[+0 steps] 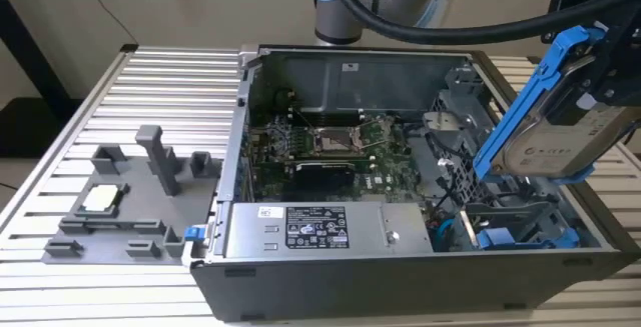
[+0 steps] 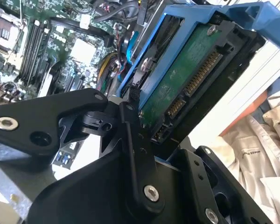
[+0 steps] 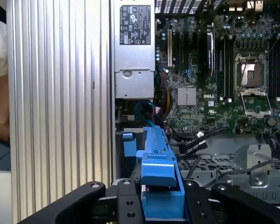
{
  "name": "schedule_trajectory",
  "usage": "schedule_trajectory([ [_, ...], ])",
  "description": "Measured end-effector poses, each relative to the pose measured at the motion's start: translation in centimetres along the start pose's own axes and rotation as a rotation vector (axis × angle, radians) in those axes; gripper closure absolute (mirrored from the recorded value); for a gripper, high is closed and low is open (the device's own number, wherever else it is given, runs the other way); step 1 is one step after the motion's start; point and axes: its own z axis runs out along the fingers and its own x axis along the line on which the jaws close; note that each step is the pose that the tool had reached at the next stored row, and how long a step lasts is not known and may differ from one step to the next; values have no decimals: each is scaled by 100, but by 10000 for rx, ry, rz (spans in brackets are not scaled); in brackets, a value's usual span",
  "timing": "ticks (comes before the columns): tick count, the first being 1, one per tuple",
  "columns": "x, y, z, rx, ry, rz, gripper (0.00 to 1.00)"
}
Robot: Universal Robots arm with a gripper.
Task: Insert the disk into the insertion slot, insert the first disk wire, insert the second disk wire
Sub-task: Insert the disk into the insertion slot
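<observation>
The gripper (image 1: 599,79) is clamped on the disk (image 1: 549,143), its black fingers (image 3: 127,196) pressing on either side of the blue frame (image 3: 157,184) — in the first wrist view the frame sits squarely between them. In the exterior view the disk hangs in the air, tilted steeply, its labelled silver face toward the camera. It is over the corner of the open computer case (image 1: 331,274) at the exterior view's right. It is above the insertion slot (image 1: 509,216) and apart from it — not yet in. The second wrist view shows the green circuit board (image 2: 186,79) on the disk's other face, with a connector row along its edge. Inside the case lie the motherboard (image 1: 331,143) and, at the near wall, the grey power supply (image 1: 320,229), with a bundle of cables (image 1: 440,226) between it and the slot. The case stands on a ribbed aluminium table (image 1: 170,79). Beside it, at the exterior view's left, a grey fixture tray (image 1: 130,207) holds a small chip (image 1: 103,198).
</observation>
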Motion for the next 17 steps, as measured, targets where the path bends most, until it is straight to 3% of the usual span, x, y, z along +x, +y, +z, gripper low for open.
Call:
schedule_trajectory([
  [8,6,-21,101,27,90,-24,67],
  [17,34,-64,182,28,122,-39,67],
])
